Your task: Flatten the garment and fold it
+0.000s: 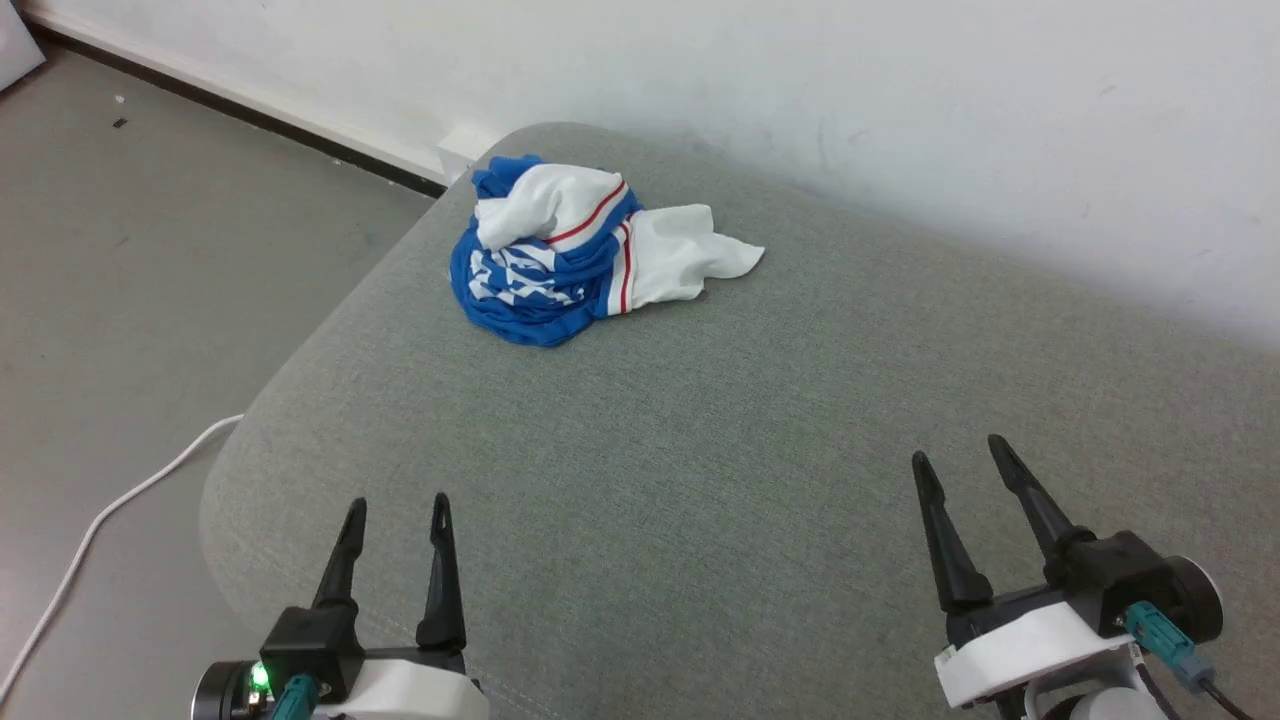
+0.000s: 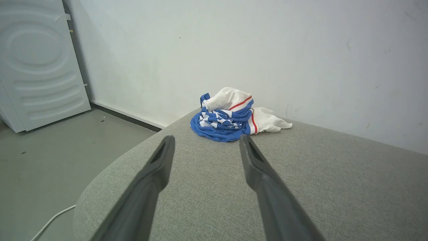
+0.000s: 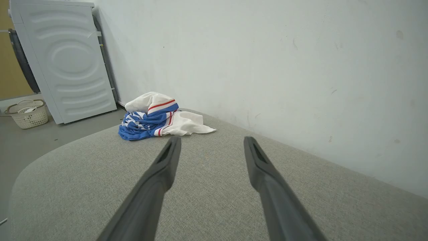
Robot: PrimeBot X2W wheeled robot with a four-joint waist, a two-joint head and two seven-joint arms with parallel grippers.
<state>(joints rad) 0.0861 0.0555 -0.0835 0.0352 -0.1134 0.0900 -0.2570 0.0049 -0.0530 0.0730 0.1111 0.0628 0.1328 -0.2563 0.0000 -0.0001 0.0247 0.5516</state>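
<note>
Garment point(image 1: 560, 265) bunched at far cushion point(image 1: 700, 450) corner; left gripper point(image 1: 396, 520), right gripper point(image 1: 958, 462) hover near edge, jaws apart, empty, presumably staged for reach.

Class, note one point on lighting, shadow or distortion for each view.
Head view: soft even light, faint shadow beside the garment, no glare. Left wrist view: white appliance leans, wide-angle distortion. Right wrist view: dim corner behind the appliance, garment sharp.

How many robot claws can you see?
2. The left gripper is at the head view's lower left and the right gripper at its lower right, both open over the grey cushion, far from the shirt.
</note>
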